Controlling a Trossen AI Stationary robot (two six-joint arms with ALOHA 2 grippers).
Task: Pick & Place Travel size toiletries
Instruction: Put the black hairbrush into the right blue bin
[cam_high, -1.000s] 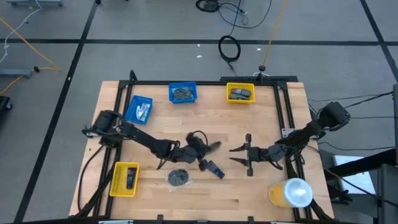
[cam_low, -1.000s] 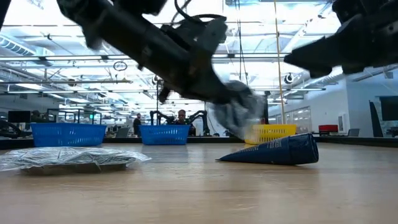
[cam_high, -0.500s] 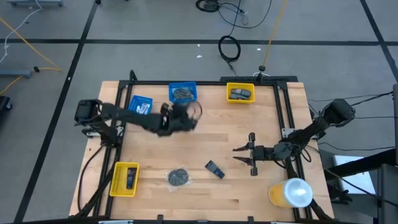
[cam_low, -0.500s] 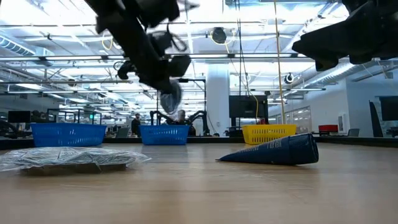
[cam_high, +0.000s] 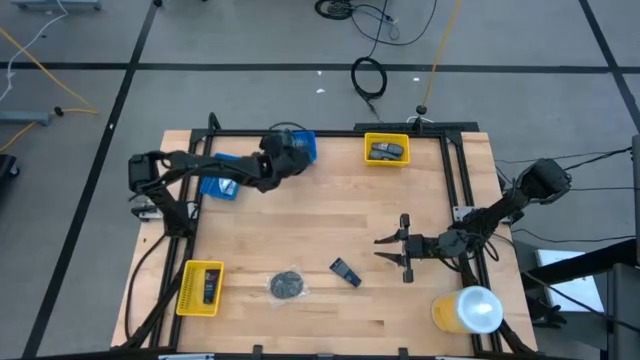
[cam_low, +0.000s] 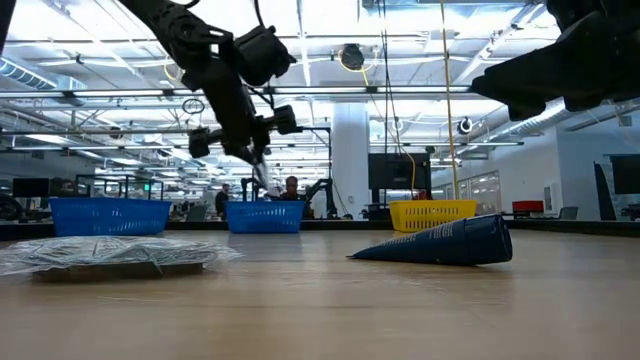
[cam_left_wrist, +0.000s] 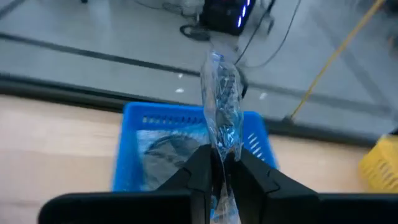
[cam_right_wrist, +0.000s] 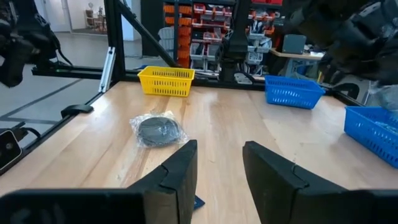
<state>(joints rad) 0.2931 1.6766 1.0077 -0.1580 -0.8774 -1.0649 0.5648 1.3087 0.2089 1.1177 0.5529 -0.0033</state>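
My left gripper (cam_high: 297, 152) is raised above the far blue bin (cam_high: 306, 140), shut on a clear crinkled plastic packet (cam_left_wrist: 221, 109) with bluish contents. That bin holds a grey item (cam_left_wrist: 163, 152). My right gripper (cam_high: 394, 249) hovers open over the table's right half. A dark blue tube (cam_high: 345, 271) lies on its side on the wood to its left. A round dark pad in clear wrap (cam_high: 287, 285) lies flat nearer the near edge, also seen as the wrapped pad (cam_right_wrist: 158, 130) ahead of the right fingers. My left gripper pinches the packet between its two fingers by one end (cam_left_wrist: 224, 152). The rest of the packet sticks out past the fingertips (cam_left_wrist: 204, 163). The packet is lifted clear, over the far blue bin (cam_left_wrist: 132, 155).
A second blue bin (cam_high: 222, 176) sits at the left, a yellow bin (cam_high: 387, 149) with dark items at the far edge, and another yellow bin (cam_high: 200, 288) near the left front corner. A large yellow-and-white cylinder (cam_high: 467, 310) stands at the right front. Bare wood lies in the middle.
My left gripper has risen from the table's middle with the packet and swung toward the far edge, ending above the far blue bin. The packet has been lifted clear of the wood. The dark blue tube and the wrapped pad have stayed put.
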